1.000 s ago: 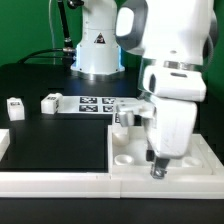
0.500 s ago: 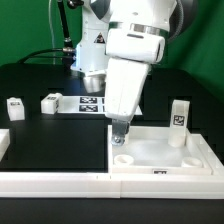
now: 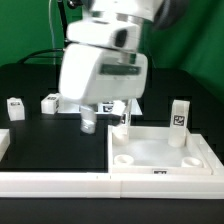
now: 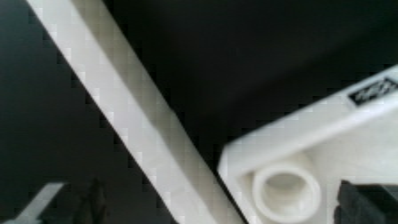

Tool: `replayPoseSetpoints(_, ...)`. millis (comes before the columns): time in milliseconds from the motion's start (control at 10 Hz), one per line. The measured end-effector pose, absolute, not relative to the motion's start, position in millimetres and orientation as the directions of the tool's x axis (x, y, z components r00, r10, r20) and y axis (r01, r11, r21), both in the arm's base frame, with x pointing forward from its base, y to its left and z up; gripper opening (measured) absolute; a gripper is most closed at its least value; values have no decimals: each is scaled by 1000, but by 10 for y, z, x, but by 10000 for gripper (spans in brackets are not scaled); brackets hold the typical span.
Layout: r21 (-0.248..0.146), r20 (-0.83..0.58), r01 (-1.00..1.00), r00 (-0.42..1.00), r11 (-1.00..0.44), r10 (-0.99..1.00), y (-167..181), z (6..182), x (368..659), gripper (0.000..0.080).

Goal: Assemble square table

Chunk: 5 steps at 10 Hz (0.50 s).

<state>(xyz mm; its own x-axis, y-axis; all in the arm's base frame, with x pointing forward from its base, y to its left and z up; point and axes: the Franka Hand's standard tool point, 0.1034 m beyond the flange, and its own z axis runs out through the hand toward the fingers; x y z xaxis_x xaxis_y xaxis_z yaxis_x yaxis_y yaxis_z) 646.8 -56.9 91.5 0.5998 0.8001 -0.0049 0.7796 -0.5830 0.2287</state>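
The white square tabletop lies tray-side up at the exterior view's right, with round sockets in its corners. One white tagged leg stands upright at its far right corner. A second white upright leg stands at its far left corner. Two more legs lie on the black table at the left. My gripper hangs over the black table just left of the tabletop, open and empty. In the wrist view the gripper looks down on a tabletop corner socket.
White border rails run along the table's front and left edge; one crosses the wrist view. The marker board lies behind my gripper. The robot base stands at the back.
My arm has swung from over the tabletop's front to the exterior view's left and risen. It now hangs over the black table beside the tabletop. The leg at the far right corner has come into sight.
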Motion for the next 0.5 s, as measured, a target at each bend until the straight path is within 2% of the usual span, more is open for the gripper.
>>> replayPoseSetpoints(200, 211, 5, 730, 664, -650, 748, -882, 1005, 6321, 648)
replayPoseSetpoints(300, 193, 35, 631, 761, -752, 648, -1023, 1004, 6183, 649)
replayPoseSetpoints(500, 185, 57, 553, 819, -812, 571, -953, 989, 6207, 649)
